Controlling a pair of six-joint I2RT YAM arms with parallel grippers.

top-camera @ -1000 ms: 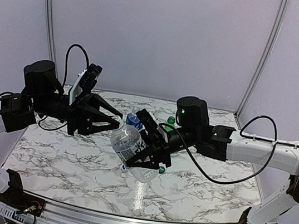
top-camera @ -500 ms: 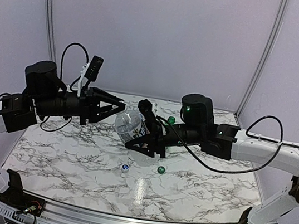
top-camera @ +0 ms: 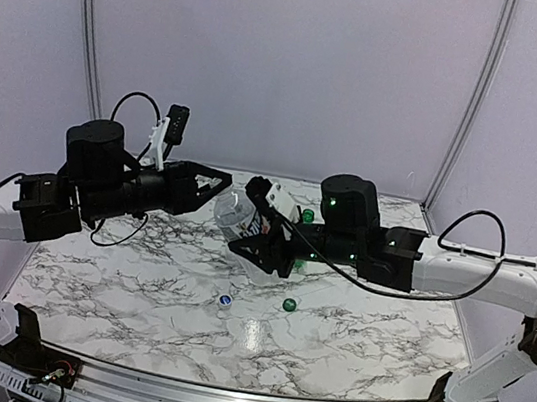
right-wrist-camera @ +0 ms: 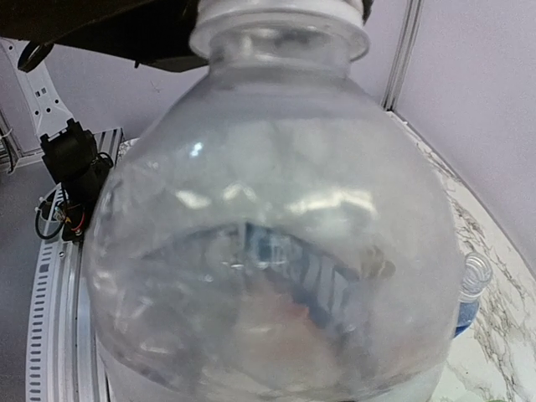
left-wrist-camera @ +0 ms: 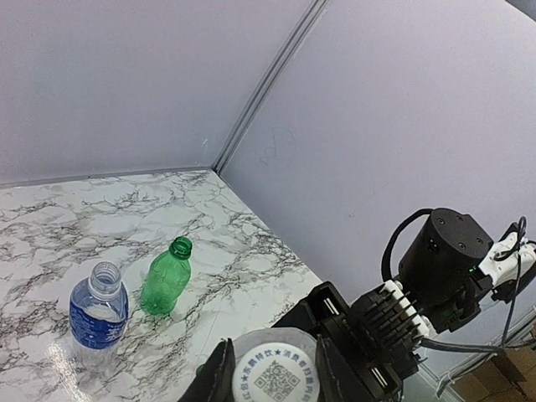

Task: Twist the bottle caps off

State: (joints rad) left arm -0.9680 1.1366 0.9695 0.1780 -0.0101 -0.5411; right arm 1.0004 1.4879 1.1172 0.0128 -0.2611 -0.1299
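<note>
Table: marble slab, bounded by the walls from 9 through 12 to 3 o'clock and by a metal rail at 6 o'clock. Open marble is noted across the near half and toward 9 o'clock. It is broken only by the blue cap near centre and the green cap just at 3 o'clock of it, the two apart. The far strip at 12 to 1 o'clock is crowded. There the green bottle and the blue bottle are seen upright and uncapped, near each other but not touching. The clear bottle is held off the table above the far-centre area, tilted, neck toward 10 o'clock. The left arm is brought in from 9 o'clock, forearm roughly level and wrist pointed to 3 o'clock. The left gripper is clamped on the white cap, with a finger seen on either side of it in the left wrist view. The right arm is stretched in from 3 o'clock, long white forearm nearly level, wrist pointed to 9 o'clock. The right gripper is closed around the clear bottle's body, which fills the right wrist view. The two grippers are nearly nose to nose, with little room between them. The white cap is observed seated on the neck.
</note>
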